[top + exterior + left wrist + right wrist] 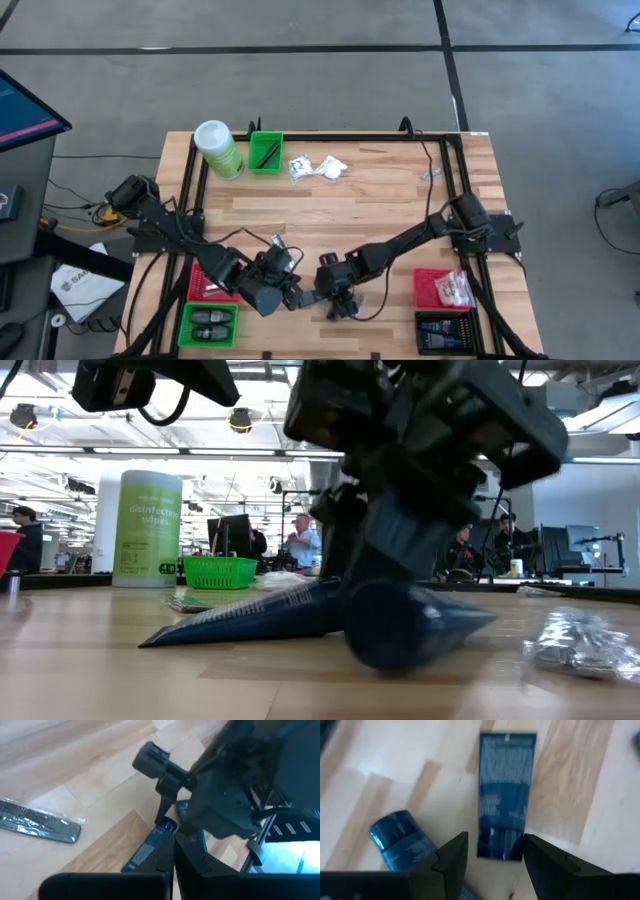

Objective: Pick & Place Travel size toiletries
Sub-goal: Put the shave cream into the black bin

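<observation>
Clearly the sorting is partway through, judging by how the bins are already stocked while several toiletries still lie loose on the bench (pixel 340 215). At the near edge, the right gripper (pixel 492 852) hovers low over a flat dark blue tube (pixel 506 795) that lies on the wood; its fingers stand partly open on either side of the tube's near end and hold nothing yet. A second blue tube (pixel 400 840) with a round cap lies just beside it. The left gripper (pixel 290 292) waits close by with its fingers shut and empty, and a silvery packet (pixel 40 821) rests on the wood near it.

Among the containers, the red bin on the right (pixel 432 290) holds crinkly clear-wrapped items, and the black bin (pixel 445 332) below it holds dark blue packets. On the left, the green bin (pixel 208 326) carries black oval pieces, with another red bin (pixel 205 285) above it mostly hidden by the arm. A small green bin (pixel 266 153) at the far edge holds a slim dark item, beside a tall green canister (pixel 218 148). White sachets (pixel 318 167) remain loose near it, so a fair share of work seems left
</observation>
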Robot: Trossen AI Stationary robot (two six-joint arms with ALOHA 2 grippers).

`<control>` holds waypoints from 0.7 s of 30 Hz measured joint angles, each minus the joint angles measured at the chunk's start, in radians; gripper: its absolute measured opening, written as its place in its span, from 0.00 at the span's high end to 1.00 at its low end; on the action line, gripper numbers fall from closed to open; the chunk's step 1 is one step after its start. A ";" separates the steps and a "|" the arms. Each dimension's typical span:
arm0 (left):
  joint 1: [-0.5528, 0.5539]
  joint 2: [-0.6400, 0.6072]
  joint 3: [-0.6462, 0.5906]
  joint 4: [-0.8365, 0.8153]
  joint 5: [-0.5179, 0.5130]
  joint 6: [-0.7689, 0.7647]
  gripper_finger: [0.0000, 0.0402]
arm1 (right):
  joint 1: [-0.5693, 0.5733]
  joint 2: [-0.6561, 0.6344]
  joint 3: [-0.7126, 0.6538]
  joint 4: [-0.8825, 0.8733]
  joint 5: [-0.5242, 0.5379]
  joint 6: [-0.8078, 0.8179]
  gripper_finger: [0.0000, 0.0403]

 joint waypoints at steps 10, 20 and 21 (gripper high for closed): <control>0.000 0.000 0.000 0.007 -0.021 -0.001 1.00 | -0.005 0.004 -0.002 0.006 -0.002 -0.007 0.61; 0.000 0.000 0.000 0.008 -0.020 -0.001 1.00 | -0.010 0.003 -0.002 0.026 -0.010 -0.005 0.60; 0.000 0.000 0.000 0.008 -0.020 -0.001 1.00 | -0.010 0.003 -0.002 0.028 -0.018 -0.005 0.58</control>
